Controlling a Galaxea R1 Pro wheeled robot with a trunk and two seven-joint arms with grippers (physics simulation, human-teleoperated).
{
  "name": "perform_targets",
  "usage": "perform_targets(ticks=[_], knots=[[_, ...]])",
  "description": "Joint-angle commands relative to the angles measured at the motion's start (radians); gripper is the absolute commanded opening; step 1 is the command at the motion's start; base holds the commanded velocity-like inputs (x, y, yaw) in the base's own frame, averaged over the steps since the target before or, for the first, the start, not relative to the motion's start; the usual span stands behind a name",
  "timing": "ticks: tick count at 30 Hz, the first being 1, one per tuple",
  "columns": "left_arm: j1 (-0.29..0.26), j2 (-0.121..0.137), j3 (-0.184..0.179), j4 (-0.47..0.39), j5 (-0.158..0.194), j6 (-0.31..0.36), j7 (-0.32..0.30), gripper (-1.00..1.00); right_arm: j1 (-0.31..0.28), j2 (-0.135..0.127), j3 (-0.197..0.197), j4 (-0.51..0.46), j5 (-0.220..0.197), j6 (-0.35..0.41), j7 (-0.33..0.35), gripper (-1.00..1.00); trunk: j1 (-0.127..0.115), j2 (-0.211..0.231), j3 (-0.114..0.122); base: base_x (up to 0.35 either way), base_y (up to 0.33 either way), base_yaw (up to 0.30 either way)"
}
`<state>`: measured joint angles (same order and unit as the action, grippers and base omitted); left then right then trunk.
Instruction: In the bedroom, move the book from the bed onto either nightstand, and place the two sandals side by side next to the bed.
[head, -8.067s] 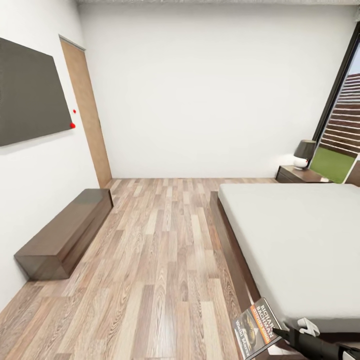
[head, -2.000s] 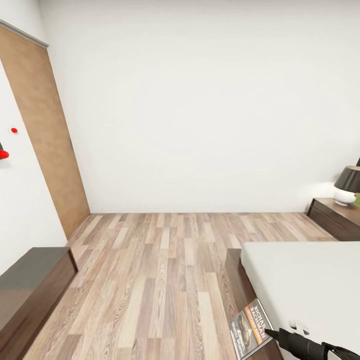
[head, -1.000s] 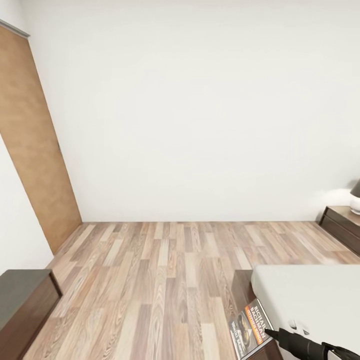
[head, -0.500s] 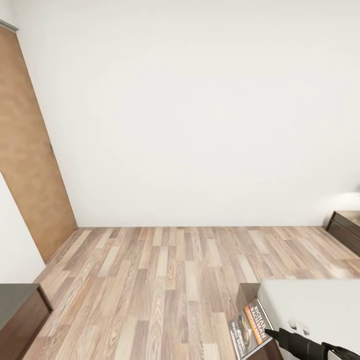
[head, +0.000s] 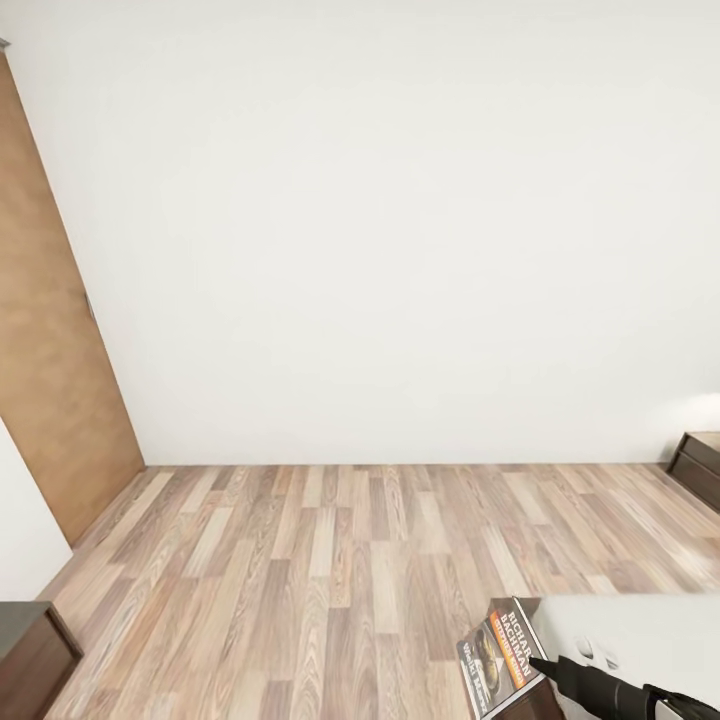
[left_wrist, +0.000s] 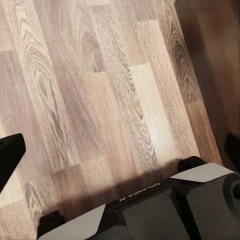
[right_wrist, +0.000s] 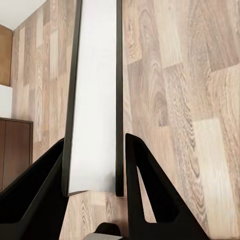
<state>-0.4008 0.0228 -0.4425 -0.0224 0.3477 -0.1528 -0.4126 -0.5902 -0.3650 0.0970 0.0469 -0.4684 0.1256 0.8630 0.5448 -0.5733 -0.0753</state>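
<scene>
At the lower right of the head view the right gripper (head: 540, 664) has the book (head: 502, 655) clamped by its edge, cover up, the orange band and white lettering readable. The book hangs over the corner of the bed (head: 640, 635), whose pale mattress fills the bottom right corner with a sliver of dark frame beside it.

In the right wrist view the book (right_wrist: 96, 95) is seen edge-on, a white block of pages between thin dark covers, running up the middle of the frame, with the two black fingers (right_wrist: 142, 170) pressed against it on either side near the bottom.

The plank floor (head: 330, 570) spreads across the lower half of the head view below a bare white wall (head: 400, 230). A brown door (head: 50, 370) stands along the left edge, a dark dresser (head: 25, 655) corner sits at the lower left, and the nightstand (head: 700, 462) peeks in at the right edge, well apart from the book.

In the left wrist view the left gripper (left_wrist: 125, 155) hangs spread wide over bare floor, one fingertip (left_wrist: 10, 152) at the left edge and the other at the right, nothing between them.
</scene>
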Motion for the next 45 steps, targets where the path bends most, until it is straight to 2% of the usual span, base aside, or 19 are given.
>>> perform_targets(ticks=[1, 45], knots=[[-0.001, 0.000, -0.008, 0.001, 0.008, -0.004, -0.003, 1.00, -0.002, 0.000, 0.003, 0.002, -0.012, 0.006, 0.005, -1.00, 0.001, -0.002, -0.002, 0.330, 0.000, 0.000], [-0.001, 0.000, -0.008, 0.001, 0.008, -0.004, -0.003, 1.00, -0.002, 0.000, 0.003, 0.002, -0.012, 0.006, 0.005, -1.00, 0.001, -0.002, -0.002, 0.330, 0.000, 0.000]])
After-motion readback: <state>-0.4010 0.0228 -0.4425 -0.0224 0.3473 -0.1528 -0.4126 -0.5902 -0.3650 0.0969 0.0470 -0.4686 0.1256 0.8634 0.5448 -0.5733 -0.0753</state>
